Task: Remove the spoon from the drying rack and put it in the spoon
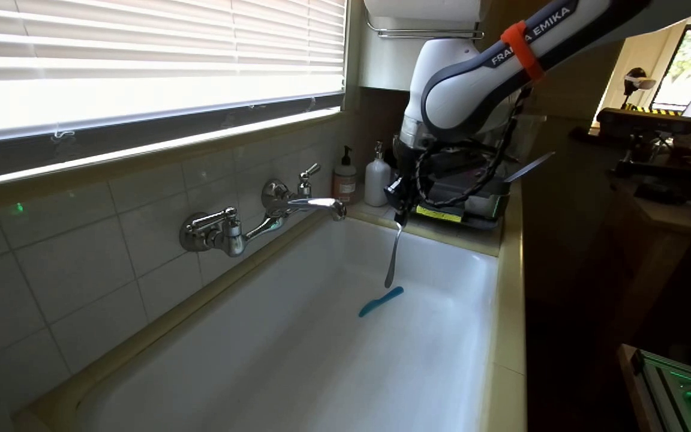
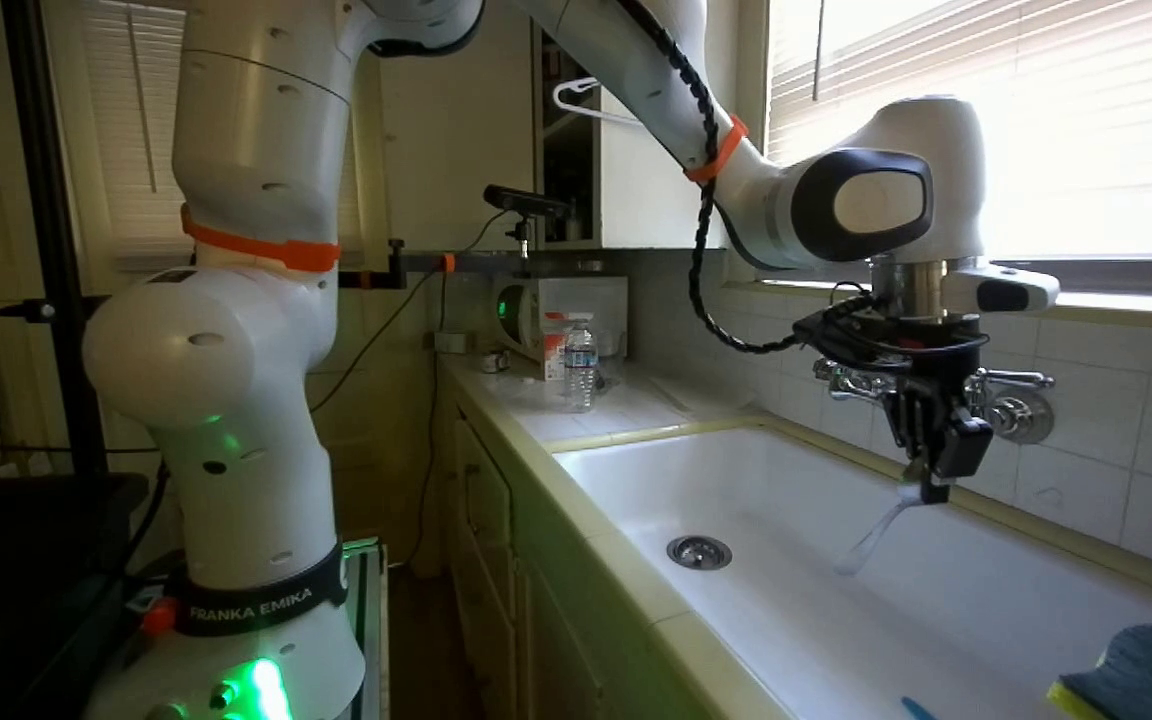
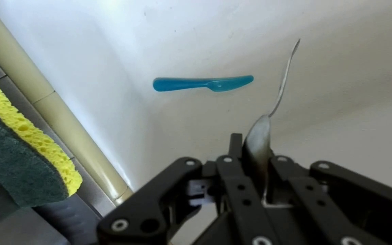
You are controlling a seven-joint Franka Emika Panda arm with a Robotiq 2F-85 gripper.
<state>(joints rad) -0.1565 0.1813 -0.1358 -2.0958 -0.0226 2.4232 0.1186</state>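
Note:
My gripper [image 1: 401, 217] is shut on the spoon [image 1: 391, 261], a thin grey metal utensil. In the wrist view the spoon's bowl [image 3: 260, 132] sits between the fingertips [image 3: 254, 148], and its handle points away, down toward the sink. In an exterior view the gripper [image 2: 924, 484] holds the spoon [image 2: 876, 537] tilted, with the handle end hanging over the white sink [image 2: 786, 620]. The handle appears to be clear of the sink floor. The drying rack [image 1: 482, 221] is dark and stands past the sink's far end, partly hidden by the arm and cables.
A blue plastic knife [image 3: 182, 84] lies on the sink floor [image 1: 429, 372] near the far end. A green and yellow sponge [image 3: 22, 146] rests at the rack side. A chrome faucet [image 1: 315, 204] juts over the sink. Two soap bottles [image 1: 377, 183] stand in the corner.

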